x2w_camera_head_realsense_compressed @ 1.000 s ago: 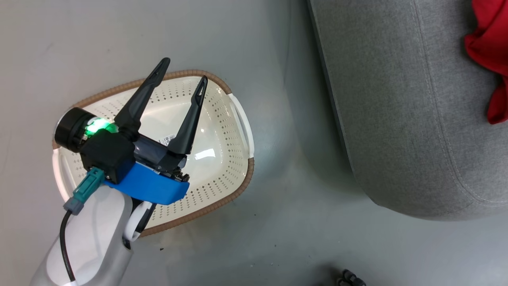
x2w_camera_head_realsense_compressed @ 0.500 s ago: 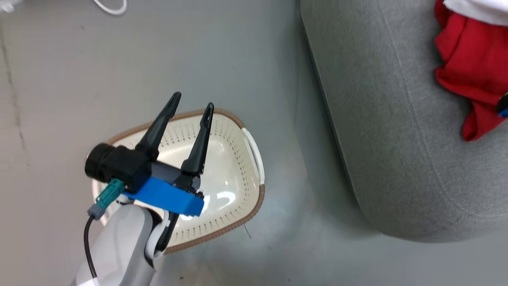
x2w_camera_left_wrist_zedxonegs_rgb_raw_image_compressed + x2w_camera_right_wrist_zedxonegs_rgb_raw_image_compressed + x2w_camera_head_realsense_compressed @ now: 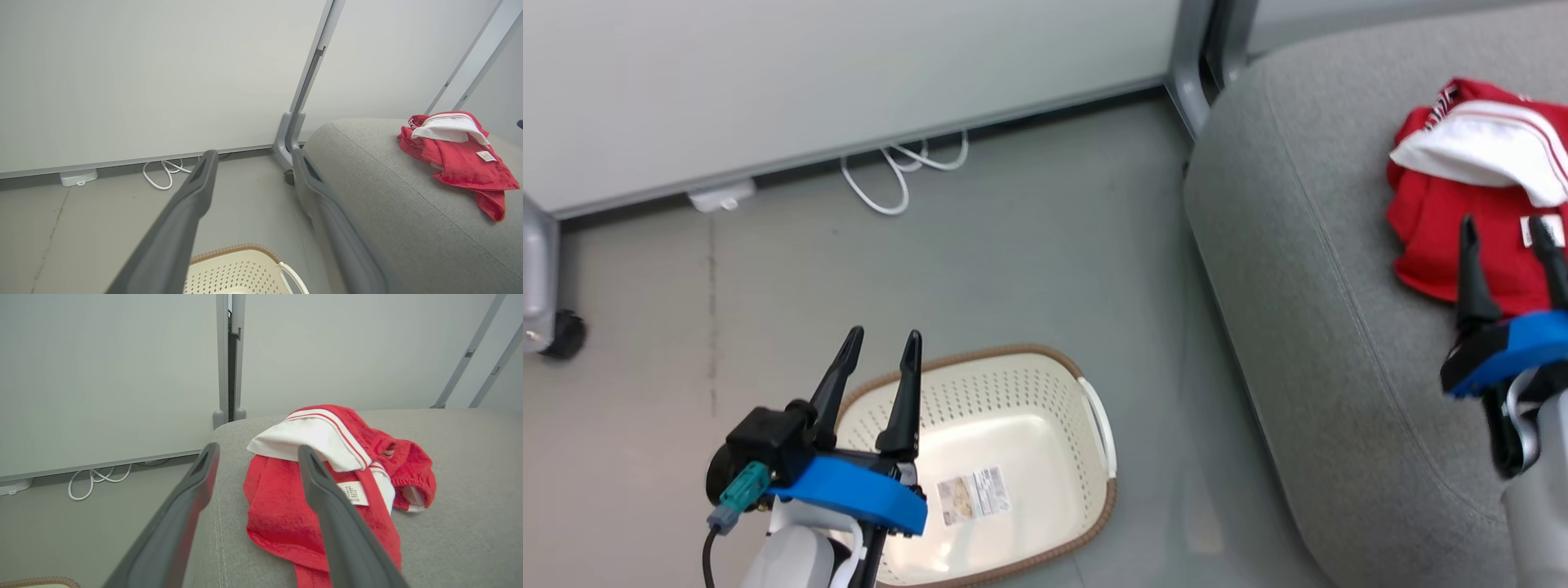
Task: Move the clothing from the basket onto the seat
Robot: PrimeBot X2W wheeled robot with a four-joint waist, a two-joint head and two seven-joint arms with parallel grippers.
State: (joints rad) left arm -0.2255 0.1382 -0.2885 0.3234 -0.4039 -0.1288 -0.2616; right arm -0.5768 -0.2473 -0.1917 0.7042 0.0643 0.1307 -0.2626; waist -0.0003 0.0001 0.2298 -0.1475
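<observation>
Red soft fabric with white panels and thin red-and-white stripe trim, the clothing [image 3: 1445, 245] lies heaped at the upper right of the head view. It rests on the large grey upholstered seat [image 3: 1298, 310], well in from its rounded edge. A small white label [image 3: 354, 494] faces up near the middle of the heap. We cannot tell where one garment ends and the other begins.

We judge the heap light, limp and not fragile. It will sag and drape when lifted, and a shallow pinch may bring up a single layer. The raised white fold on top, or a bunched red edge, looks like the best place to take hold.

Our right gripper [image 3: 1503, 220] stands at the right edge of that view, just below the heap. Its two dark fingers are spread wide with nothing between them.

At the lower middle sits the oval cream perforated basket [image 3: 1045, 384] with its brown woven-look rim, on the grey floor [image 3: 1054, 245]. Its pale bottom bears a printed sticker [image 3: 972, 494], so we take the moving to be still undone.

Our left gripper [image 3: 885, 333] hangs over the basket's left end, fingers likewise apart and holding nothing.
</observation>
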